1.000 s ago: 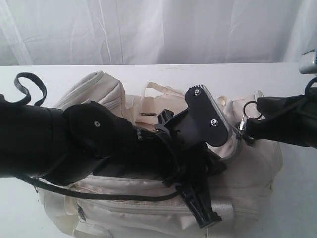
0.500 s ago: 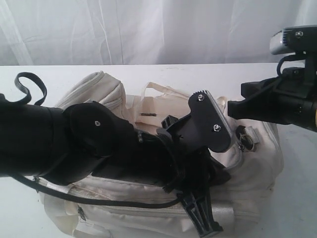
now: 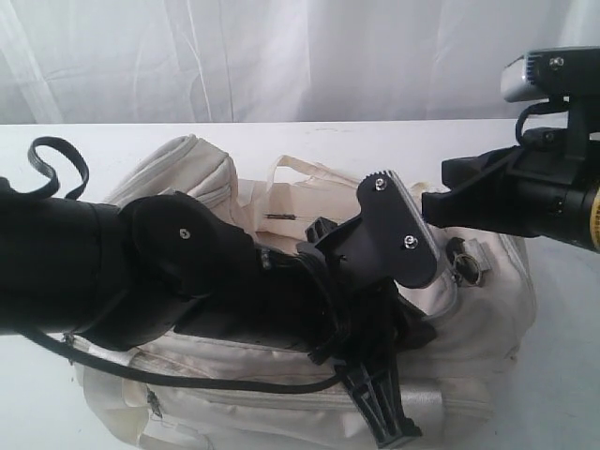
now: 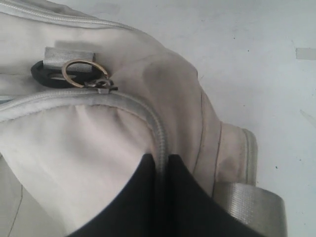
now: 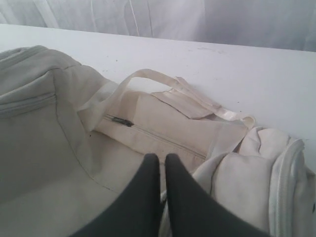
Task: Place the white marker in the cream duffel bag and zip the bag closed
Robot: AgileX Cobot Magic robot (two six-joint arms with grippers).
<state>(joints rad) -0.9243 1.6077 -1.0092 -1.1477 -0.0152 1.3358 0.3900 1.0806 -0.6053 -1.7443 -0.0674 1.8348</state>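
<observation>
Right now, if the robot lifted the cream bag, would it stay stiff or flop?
Probably flop: the cream duffel bag sags and wrinkles where it lies. Its glossy handle looks limp and maybe slippery. It likely won't roll, sitting wide on the table.

Dark fingers (image 5: 146,193) nearly together above cream duffel bag (image 5: 39,148), webbing handle (image 5: 148,73), small zipper pull (image 5: 121,121), white table (image 5: 247,69)

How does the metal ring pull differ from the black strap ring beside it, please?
The metal ring pull is thin, brassy wire clipped to the zipper slider; the black strap ring is thicker, dark plastic held by a grey webbing loop. Both lie on the cream duffel bag, overlapping.
</observation>
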